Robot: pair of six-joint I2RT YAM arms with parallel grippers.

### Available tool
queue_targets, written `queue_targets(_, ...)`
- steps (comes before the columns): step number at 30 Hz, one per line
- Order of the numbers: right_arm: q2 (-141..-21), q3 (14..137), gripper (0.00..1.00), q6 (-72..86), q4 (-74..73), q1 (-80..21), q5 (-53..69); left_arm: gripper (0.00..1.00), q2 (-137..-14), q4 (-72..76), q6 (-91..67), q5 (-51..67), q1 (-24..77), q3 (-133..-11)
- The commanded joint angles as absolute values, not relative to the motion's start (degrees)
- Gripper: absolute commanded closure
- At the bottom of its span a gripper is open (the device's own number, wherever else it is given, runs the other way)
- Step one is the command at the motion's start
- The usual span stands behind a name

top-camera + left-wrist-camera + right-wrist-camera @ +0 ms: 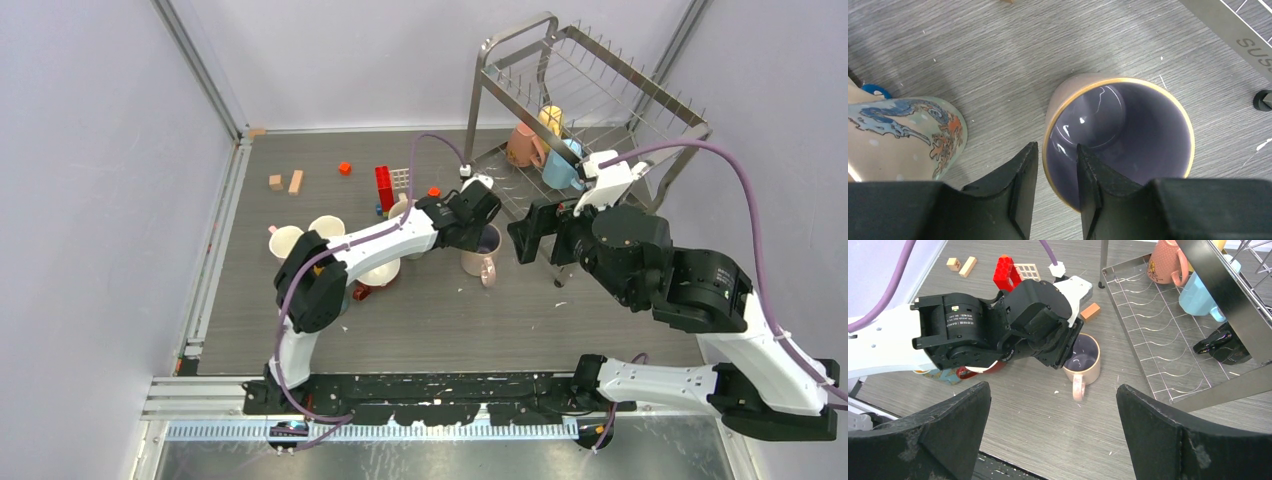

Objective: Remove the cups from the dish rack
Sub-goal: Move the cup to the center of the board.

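Just right of the middle of the grey table (250,300), about a third of the way from the dish rack (560,60) at 1 o'clock toward the arm bases, a beige mug (1118,130) with a purple inside stands upright, its handle turned toward 6 o'clock. The left gripper (1056,146) is lowered over this mug's 9 o'clock side with the jaws partly open astride the wall. One finger (1020,185) is just outside the rim and the other finger (1093,180) is down inside the mug. A strip of the purple interior shows between that inner finger and the wall, so the jaws are not pinching it. A painted cup (903,135) stands just beside them at 9 o'clock. The right gripper (535,232) hangs at 3 o'clock of the beige mug, near the rack's front leg, its jaws spread wide with nothing between them and touching nothing. On the rack's lower tier sit a pink mug (522,145), a yellow mug (551,118), a light blue mug (562,165) and a black mug (1220,342). Two cream cups (286,240) stand on the table close together at 9 o'clock.
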State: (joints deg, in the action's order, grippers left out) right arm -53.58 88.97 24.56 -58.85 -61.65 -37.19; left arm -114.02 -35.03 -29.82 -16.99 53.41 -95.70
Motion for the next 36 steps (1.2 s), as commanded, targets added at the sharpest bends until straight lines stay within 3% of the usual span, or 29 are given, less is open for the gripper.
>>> queue_targets(1,-53.1,89.5,0.00,25.1,-57.9,-61.6,-37.6,0.69,-115.3,-38.7,-28.9,-18.5,53.5,-99.0)
queue_targets(11,-53.0,89.6,0.00,24.7,-57.5,-61.7,-37.7,1.00,-111.5,-42.3,-27.3,-17.9,53.3,-98.2)
queue_targets(36,-56.0,88.2,0.00,24.7,-54.1,-61.6,-35.7,1.00,-92.9,-45.1,-25.2,-14.6,46.7,-80.0)
